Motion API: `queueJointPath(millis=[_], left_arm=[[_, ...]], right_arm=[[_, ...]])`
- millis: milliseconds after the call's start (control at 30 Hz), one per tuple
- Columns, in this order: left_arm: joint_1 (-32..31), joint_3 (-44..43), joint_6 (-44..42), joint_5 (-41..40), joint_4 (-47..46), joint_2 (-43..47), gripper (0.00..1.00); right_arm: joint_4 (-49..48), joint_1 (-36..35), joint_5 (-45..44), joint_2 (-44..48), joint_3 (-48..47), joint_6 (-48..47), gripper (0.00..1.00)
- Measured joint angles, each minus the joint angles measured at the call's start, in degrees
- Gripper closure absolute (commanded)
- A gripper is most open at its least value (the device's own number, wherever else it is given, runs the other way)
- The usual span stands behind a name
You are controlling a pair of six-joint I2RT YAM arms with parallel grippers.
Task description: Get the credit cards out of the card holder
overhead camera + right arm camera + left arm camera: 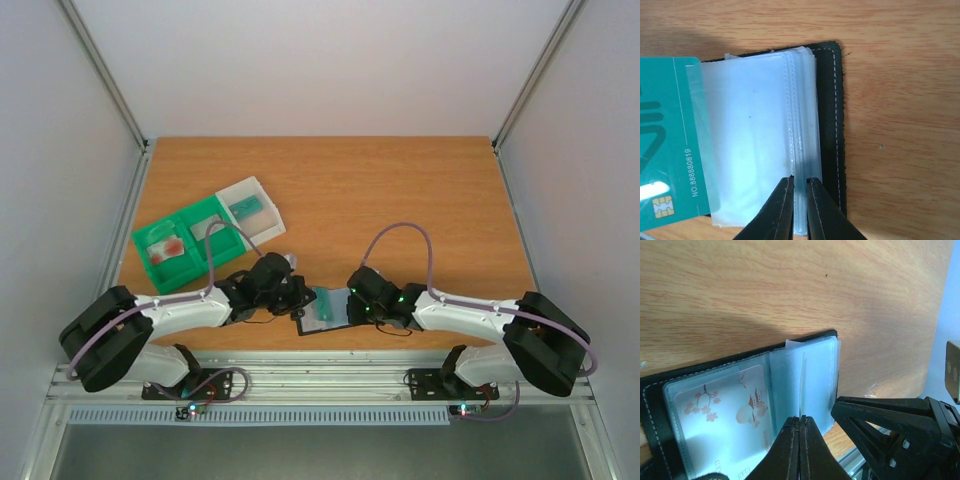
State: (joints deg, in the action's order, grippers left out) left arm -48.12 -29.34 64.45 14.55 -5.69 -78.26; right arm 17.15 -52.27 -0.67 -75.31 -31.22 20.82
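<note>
Both arms reach low and inward to the one open holder (322,318) at the desk's (400,190) near edge. Left claw (800,418) is pressed together at a sleeve's edge. Right claw (800,181) is opening slightly at the sleeves (760,130). Two cards show in the holder: teal card (665,140) and pictured card (725,410).

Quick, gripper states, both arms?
Left gripper: shut, seemingly pinching a thin sheet seen edge-on; which one, cannot tell.
Right gripper: slightly open and opening, at the holder's sleeves.

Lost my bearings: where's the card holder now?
Top view: the card holder lies open at the table's near edge, centre, with both arms' jaws at its sleeves.
</note>
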Motion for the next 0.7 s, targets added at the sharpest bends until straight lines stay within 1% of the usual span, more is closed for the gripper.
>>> queueJointPath(millis=[133,233,367,467,567,700], left_arm=[[0.24,0.15,-1.44,0.02,2.40,3.34,1.00],[0.57,0.22,-3.26,0.13,4.61,6.38,1.00],[1.31,0.24,-5.88,1.66,6.80,9.97,1.00],[1.75,0.22,-8.17,4.11,8.15,12.66,1.00],[1.79,0.20,-11.02,6.51,10.84,15.43,1.00],[1.81,-1.86,-15.69,8.28,17.40,18.25,0.99]], right_arm=[[1.09,0.22,0.11,2.99,-0.02,-2.43,0.86],[1.36,0.94,1.75,5.90,-0.02,-5.11,0.83],[1.86,2.12,4.81,10.69,-0.07,-9.33,0.75],[4.02,3.19,8.11,15.08,-0.98,-12.50,0.70],[7.43,3.82,12.11,18.51,-4.04,-16.04,0.70],[9.40,4.00,17.33,20.61,-6.93,-19.32,0.69]])
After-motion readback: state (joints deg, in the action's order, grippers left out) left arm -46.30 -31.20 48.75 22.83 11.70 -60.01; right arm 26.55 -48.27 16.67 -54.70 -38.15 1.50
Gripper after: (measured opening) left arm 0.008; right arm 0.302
